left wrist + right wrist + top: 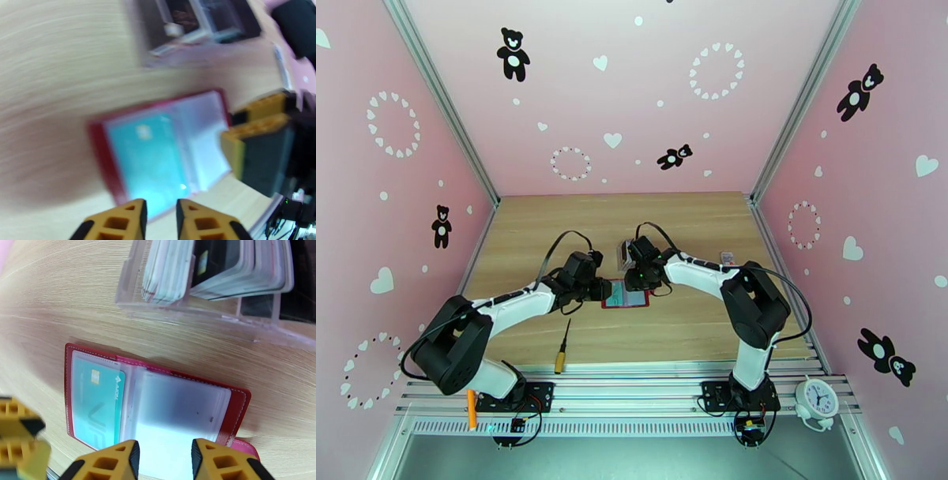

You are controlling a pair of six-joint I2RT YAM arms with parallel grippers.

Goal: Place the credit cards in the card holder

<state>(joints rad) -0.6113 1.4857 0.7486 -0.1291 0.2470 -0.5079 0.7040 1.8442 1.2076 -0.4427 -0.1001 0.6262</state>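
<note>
- One teal card [98, 405] sits sleeved in the red wallet [241, 398], just ahead of the left claw [161, 221].
- Left claw: slightly parted, empty.
- Right claw [165, 461]: half open, empty.

We see open tabletop [537, 237] left and behind, clear rack [130, 287] just beyond the card holder [158, 405], screwdriver [562, 347] near front

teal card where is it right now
Right wrist view: teal card lies in the left page of the open card holder, near the clear rack.
</note>
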